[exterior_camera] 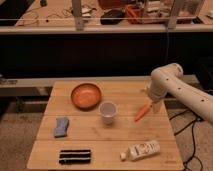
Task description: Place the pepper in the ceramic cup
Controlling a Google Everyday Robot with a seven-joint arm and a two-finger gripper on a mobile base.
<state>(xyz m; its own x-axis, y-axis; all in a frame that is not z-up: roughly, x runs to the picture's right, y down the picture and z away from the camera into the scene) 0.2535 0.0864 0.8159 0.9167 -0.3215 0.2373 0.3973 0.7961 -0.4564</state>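
Arm (pixel 176 86) bends downward, jaws spread over the pepper (pixel 142 113).
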